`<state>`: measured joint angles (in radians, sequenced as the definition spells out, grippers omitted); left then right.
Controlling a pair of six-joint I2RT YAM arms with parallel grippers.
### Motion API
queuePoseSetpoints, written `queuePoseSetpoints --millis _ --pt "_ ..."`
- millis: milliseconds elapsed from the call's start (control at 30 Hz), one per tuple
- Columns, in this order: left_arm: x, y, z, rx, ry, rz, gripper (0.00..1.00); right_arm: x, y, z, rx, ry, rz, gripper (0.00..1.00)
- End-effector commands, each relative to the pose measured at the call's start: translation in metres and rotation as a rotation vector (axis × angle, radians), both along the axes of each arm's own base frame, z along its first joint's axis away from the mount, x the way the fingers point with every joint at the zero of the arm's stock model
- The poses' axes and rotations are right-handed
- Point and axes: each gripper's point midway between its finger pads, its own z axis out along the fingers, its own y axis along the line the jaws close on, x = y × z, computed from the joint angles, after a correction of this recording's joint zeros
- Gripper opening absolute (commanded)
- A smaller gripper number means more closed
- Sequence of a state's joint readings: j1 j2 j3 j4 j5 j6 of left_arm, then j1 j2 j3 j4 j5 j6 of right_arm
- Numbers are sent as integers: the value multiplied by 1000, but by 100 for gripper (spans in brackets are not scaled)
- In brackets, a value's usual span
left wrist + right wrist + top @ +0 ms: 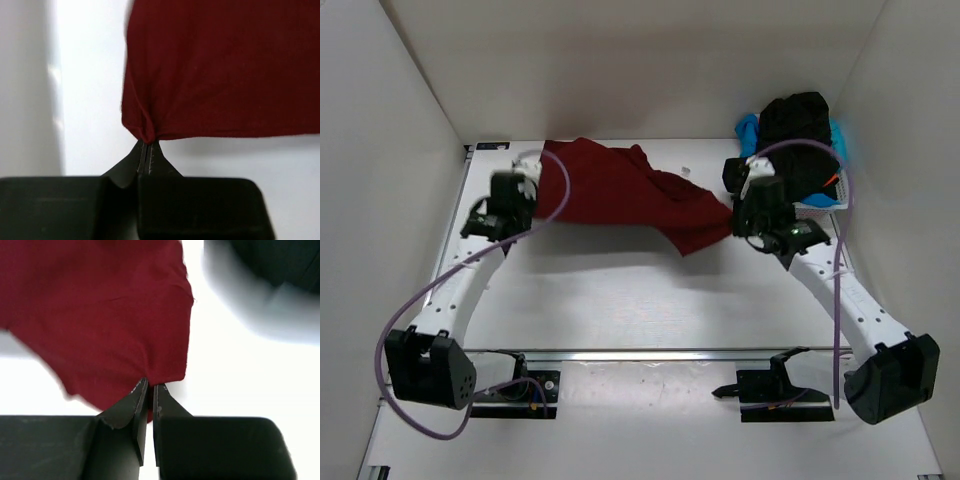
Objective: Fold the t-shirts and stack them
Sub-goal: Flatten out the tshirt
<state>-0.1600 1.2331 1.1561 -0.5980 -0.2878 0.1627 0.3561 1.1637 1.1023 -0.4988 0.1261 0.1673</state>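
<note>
Clamping left pincer (145, 152) on dark red t-shirt (620, 195) left corner | holding it spread over worktop (620, 300) between both pincers | clamping right pincer (148, 392) on its right corner | noting black t-shirt (798, 125) piled on basket (817, 203), far right

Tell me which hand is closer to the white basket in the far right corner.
Right. The right hand sits just left of the basket, pinching a corner of the dark red t-shirt; the left hand holds the other end, far off to the left.
</note>
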Motion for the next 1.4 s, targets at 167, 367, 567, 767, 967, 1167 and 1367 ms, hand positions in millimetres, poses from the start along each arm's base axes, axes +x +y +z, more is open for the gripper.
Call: queuePoseSetpoints --millis 167,367,567,767,967,1167,1367 --pt "-119 19 -148 -2 445 -1 0 -97 16 -136 -41 403 110 0" --pt "-107 11 -145 78 484 -71 0 -95 17 -147 -34 420 178 0" --pt "81 28 33 124 123 110 0 85 18 21 -184 21 36 0" --pt "95 -4 318 258 -560 140 0 103 -34 231 -25 -444 -199 0" --pt "33 -27 255 378 -645 60 0 29 -38 239 -127 -558 -226 0" --pt "18 -10 154 291 -369 -7 0 -11 -26 98 -138 -222 -164 0" --pt "-47 -42 -11 199 38 -279 0 -61 -16 -42 -123 106 -94 0"
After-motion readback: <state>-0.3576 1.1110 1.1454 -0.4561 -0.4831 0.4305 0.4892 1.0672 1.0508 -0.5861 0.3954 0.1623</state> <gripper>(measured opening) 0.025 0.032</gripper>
